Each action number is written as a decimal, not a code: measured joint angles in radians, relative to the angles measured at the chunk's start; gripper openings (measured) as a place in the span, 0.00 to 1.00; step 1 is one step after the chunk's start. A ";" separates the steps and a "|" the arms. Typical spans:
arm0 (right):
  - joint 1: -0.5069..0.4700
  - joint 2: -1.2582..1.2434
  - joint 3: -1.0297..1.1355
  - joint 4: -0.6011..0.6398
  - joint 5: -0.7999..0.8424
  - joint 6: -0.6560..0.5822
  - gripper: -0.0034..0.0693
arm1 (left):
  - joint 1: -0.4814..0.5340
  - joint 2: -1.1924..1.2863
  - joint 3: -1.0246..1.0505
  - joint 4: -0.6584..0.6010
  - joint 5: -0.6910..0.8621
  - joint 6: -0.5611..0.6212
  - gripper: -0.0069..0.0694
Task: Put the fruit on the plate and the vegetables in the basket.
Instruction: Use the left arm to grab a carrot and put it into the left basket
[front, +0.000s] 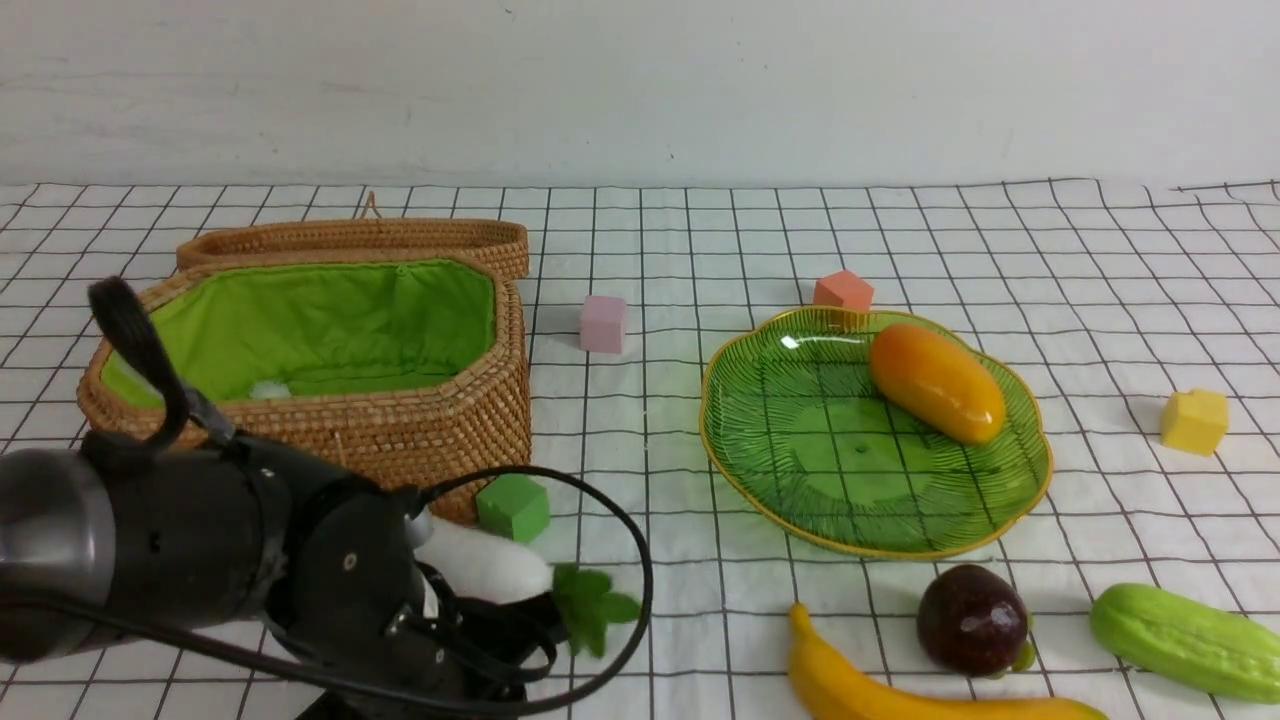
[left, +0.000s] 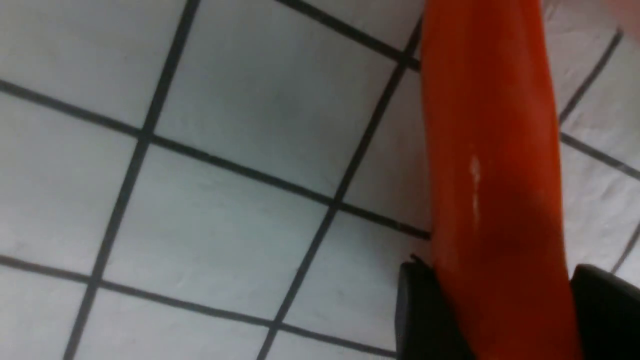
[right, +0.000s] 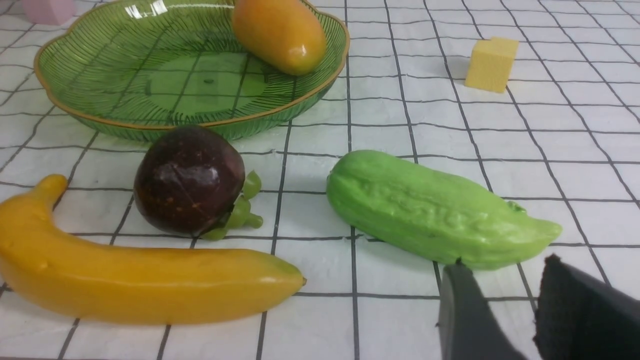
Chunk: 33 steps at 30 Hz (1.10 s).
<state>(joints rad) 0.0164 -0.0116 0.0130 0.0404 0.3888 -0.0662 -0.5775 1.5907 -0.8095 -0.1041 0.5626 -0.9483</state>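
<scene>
The basket (front: 400, 435) stands at the table's (front: 640, 220) left, the plate (front: 800, 430) right of it. The banana (front: 860, 690) and gourd (front: 1180, 640) lie by the near edge, the mango (front: 935, 383) on the plate, the purple fruit (front: 972, 618) between them. The left gripper (left: 497, 265) squeezes the red chili (left: 490, 125); the right gripper (right: 505, 272) has its fingers apart, empty.

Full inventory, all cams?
Woven wicker basket: 1, tan, left; lid behind.
Ribbed glass plate: 1, green, centre-right.
Glossy oblong mango: 1, orange-yellow, on plate.
Long banana: 1, yellow, front of plate.
Round fruit: 1, dark purple, beside banana.
Bumpy gourd: 1, light green, front right.
Leafy radish: 1, white, before basket.
Slim chili pepper: 1, red, in left end effector.
Foam cubes: 4, pink, salmon, yellow, green, scattered.
Left end effector: 1, black, gripping chili.
Right end effector: 1, black, open, by gourd.
</scene>
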 joint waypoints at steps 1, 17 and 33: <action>0.000 0.000 0.000 0.000 0.000 0.000 0.38 | 0.000 -0.011 0.000 -0.003 0.008 0.001 0.54; 0.000 0.000 0.000 0.000 0.000 0.000 0.38 | 0.168 -0.441 -0.116 0.094 0.047 -0.220 0.55; 0.000 0.000 0.000 0.000 0.000 0.000 0.38 | 0.472 0.098 -0.577 -0.052 0.098 -0.247 0.76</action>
<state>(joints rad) 0.0164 -0.0116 0.0130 0.0404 0.3888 -0.0662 -0.1057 1.6888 -1.3869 -0.1560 0.6604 -1.1953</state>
